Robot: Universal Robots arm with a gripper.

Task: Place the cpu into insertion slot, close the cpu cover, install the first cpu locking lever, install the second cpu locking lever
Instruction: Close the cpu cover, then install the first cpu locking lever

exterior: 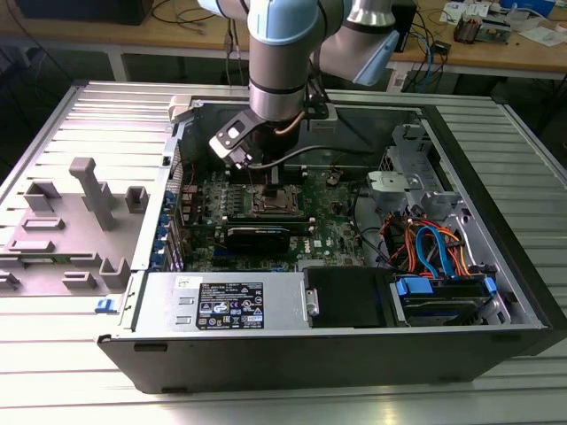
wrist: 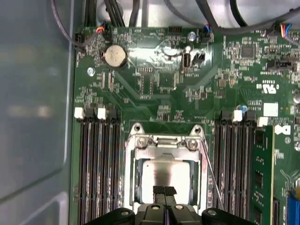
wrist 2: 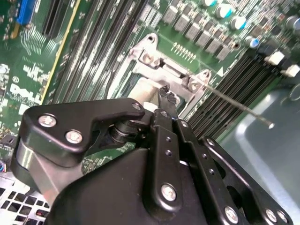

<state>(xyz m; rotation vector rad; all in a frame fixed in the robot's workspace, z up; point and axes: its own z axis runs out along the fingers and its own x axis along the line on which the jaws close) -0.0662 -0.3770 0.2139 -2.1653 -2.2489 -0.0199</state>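
Ribbed metal tabletop [exterior: 71, 390] is lying nearest me, carrying a grey plastic fixture [exterior: 62, 239] and an open computer case [exterior: 354, 354], with cluttered wooden benches [exterior: 496, 57] running along behind. Inside the case the cpu [wrist: 171, 176] is sitting in the insertion slot [wrist: 137, 180] on the green board [wrist: 159, 84], the cpu cover [wrist: 164, 145] framing it and a thin wire lever [wrist 2: 234, 105] angling away at one side, directly beneath the gripper [wrist: 164, 191]. Its black fingertips [wrist: 159, 191] are pressing together with nothing showing between them, over one edge of the chip, and I cannot tell whether they are touching it.
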